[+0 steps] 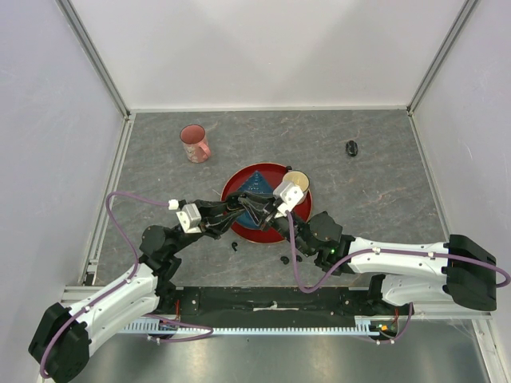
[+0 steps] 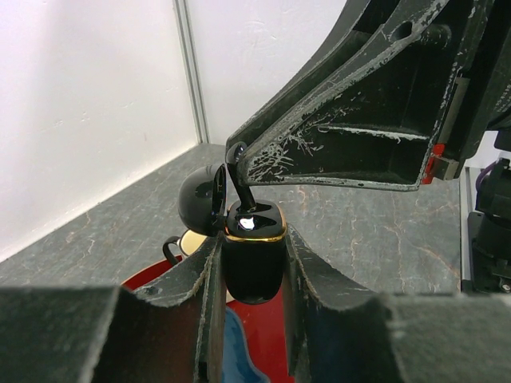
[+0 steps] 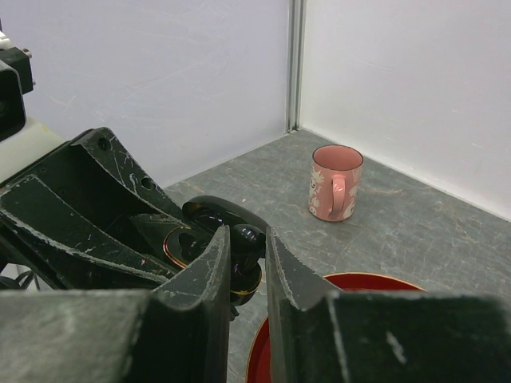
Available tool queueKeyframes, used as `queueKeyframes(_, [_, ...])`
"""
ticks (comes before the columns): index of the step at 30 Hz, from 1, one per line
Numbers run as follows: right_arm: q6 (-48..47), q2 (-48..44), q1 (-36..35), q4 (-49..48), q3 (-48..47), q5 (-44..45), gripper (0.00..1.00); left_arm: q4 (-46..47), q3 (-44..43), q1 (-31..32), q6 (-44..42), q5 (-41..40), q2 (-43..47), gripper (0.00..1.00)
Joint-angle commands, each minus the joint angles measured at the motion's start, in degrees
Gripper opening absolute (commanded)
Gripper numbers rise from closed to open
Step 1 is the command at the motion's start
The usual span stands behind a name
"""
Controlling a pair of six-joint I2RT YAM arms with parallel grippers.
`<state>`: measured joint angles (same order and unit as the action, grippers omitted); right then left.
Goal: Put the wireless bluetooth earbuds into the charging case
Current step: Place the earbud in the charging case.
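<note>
My left gripper [image 2: 251, 247] is shut on the open black charging case [image 2: 254, 267], which has a gold rim and its lid [image 2: 200, 199] swung open to the left. My right gripper [image 3: 247, 239] is shut on one tiny black earbud [image 3: 250, 249] and holds it at the mouth of the case [image 3: 188, 243]. In the left wrist view the earbud [image 2: 237, 171] hangs from the right fingers, its stem touching the case's top. In the top view both grippers meet over the red plate [image 1: 299, 209]. Three loose earbuds lie on the table near the plate's front edge [image 1: 234, 246], [image 1: 284, 260].
A pink cup [image 1: 194, 144] stands at the back left and also shows in the right wrist view [image 3: 335, 182]. A second black oval case [image 1: 351, 148] lies at the back right. The red plate holds a blue triangle [image 1: 255, 182] and a cream cup [image 1: 297, 179].
</note>
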<state>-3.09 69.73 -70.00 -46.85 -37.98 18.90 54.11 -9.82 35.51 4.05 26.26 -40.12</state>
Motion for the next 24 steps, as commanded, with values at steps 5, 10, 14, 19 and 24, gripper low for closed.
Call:
queueKeyframes(5, [-2.4, 0.0, -1.2, 3.3, -0.2, 0.5, 0.0, 6.7, -0.8, 0.2, 2.7, -3.6, 0.7, 0.02])
queueKeyframes(10, [-4.9, 0.1, -2.2, 2.8, -0.3, 2.7, 0.0, 6.7, -0.8, 0.2, 2.8, -3.6, 0.8, 0.02])
queueKeyframes(14, [-7.8, 0.8, -3.0, 3.9, -1.4, 3.1, 0.0, 6.7, -0.7, 0.2, 2.8, -3.6, 0.9, 0.02])
queueKeyframes(19, [-8.5, 1.7, -3.7, 6.1, -2.6, 2.7, 0.0, 6.5, -0.9, 0.2, 2.5, -3.8, 0.9, 0.02])
queueKeyframes(24, [-6.8, 1.5, -3.9, 7.6, -3.0, 4.1, 0.0, 6.4, -0.8, 0.2, 2.3, -4.5, 1.0, 0.02])
